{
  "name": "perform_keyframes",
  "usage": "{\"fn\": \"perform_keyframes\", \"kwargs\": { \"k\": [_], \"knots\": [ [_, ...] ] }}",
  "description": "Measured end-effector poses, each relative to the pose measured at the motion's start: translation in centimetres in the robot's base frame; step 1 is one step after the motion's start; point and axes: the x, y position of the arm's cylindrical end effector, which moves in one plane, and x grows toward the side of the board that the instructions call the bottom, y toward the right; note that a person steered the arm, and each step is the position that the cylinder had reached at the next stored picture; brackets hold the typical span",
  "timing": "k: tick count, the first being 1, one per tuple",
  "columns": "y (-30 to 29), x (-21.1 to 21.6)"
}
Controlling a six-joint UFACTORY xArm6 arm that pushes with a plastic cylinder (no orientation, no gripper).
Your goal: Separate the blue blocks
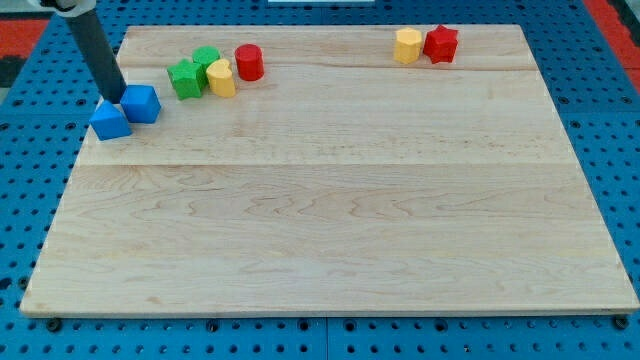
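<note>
a pale wooden board [330,200] with straight grain running left to right fills most of the view, lying on a blue perforated surface [30,150] studded with dark holes; a strip of red shows at the far right corner and at the far left edge.

the two blue blocks sit at the board's far left. one blue block [110,121] lies at the very left edge, nearer to the view's bottom; the other blue block [142,103] is just to its right and a little farther back, the two touching or almost touching. together they form a short line slanting from near-left to far-right. their exact shapes are hard to make out, so no clear long axis can be read for either one.

my tip [113,98] is at the far side of the left blue block, in the notch between the pair, with the dark rod leaning up toward the view's top left. there are no jaws to open or close, only the rod.

farther right along the far edge lie two green blocks [186,78] [206,60], a yellow block [221,77] and a red cylinder [249,62], clustered. well to the right, a yellow block [407,46] touches a red block [441,44].
</note>
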Motion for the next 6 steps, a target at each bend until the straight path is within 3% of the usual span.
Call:
{"fn": "perform_keyframes", "kwargs": {
  "k": [1,2,4,5,6],
  "knots": [
    [-0.4,-0.7],
    [3.5,-0.4],
    [4.3,3.5],
    [5.0,3.1],
    [3.3,-0.2]
  ]
}}
